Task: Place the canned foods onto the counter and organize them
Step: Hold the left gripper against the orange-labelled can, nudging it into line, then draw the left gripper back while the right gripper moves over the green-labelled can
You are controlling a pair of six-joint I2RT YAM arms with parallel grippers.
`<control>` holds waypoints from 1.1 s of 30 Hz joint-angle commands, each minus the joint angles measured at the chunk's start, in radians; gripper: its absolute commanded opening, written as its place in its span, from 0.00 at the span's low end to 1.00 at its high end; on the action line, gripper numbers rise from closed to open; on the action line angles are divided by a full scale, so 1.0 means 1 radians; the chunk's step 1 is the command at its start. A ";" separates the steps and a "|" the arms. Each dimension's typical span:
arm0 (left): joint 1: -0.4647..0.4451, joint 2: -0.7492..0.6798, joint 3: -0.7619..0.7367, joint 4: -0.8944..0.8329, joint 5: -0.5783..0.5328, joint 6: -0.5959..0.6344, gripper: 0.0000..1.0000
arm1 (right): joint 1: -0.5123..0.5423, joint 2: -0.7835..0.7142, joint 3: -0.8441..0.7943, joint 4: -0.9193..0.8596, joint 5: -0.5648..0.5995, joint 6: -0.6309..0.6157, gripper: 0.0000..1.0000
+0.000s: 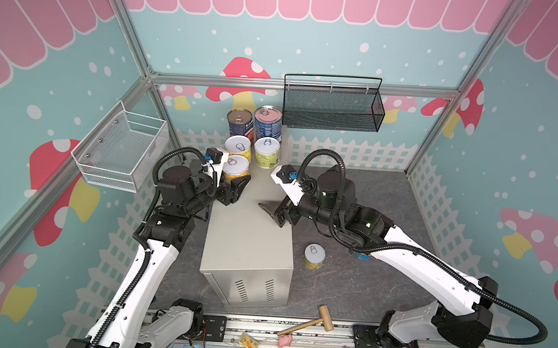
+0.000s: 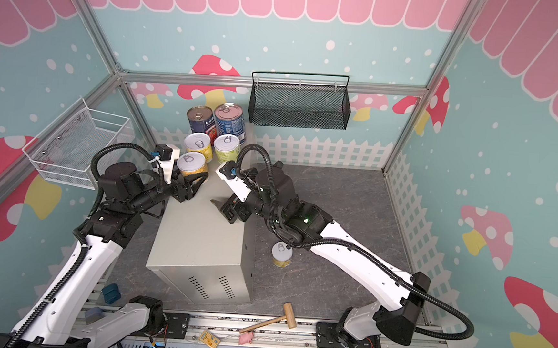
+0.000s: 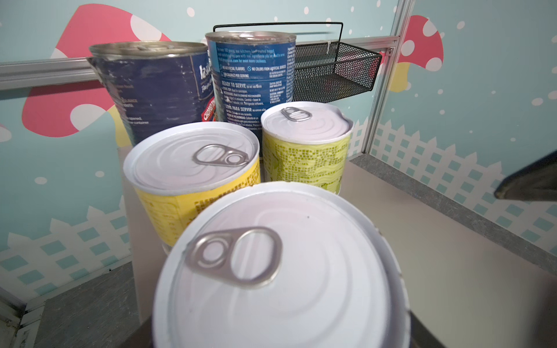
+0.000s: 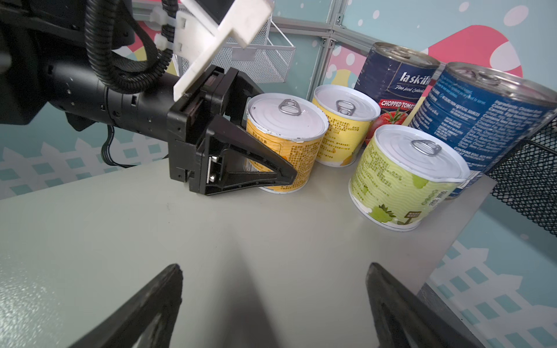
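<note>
Counter top (image 4: pixel 241 241) — left gripper (image 4: pixel 271 140) clasps yellow can (image 4: pixel 287 120).

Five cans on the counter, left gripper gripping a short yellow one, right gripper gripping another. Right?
Not quite: the right wrist view shows the right gripper open and empty above the counter. The left gripper does grip the short yellow can, and the count of five holds.

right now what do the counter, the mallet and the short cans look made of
Counter: likely painted sheet metal, matte beige-grey; crisp folded edges, punched vent slots.
Mallet: bare pale wood, unpainted head and handle.
Short cans: metal, judging by bright silver pull-tab lids with pressed rings; labels look like printed paper, slightly glossy.
</note>
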 commanded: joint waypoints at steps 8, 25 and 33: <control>0.005 0.005 0.008 -0.045 -0.011 0.011 0.70 | -0.007 -0.035 -0.024 0.018 0.005 -0.002 0.96; 0.007 -0.067 0.019 -0.087 -0.047 -0.016 0.97 | -0.009 0.005 0.030 0.015 0.081 0.057 0.92; 0.008 -0.165 0.166 -0.378 -0.268 -0.132 0.99 | -0.008 0.057 0.114 -0.018 0.076 0.064 0.84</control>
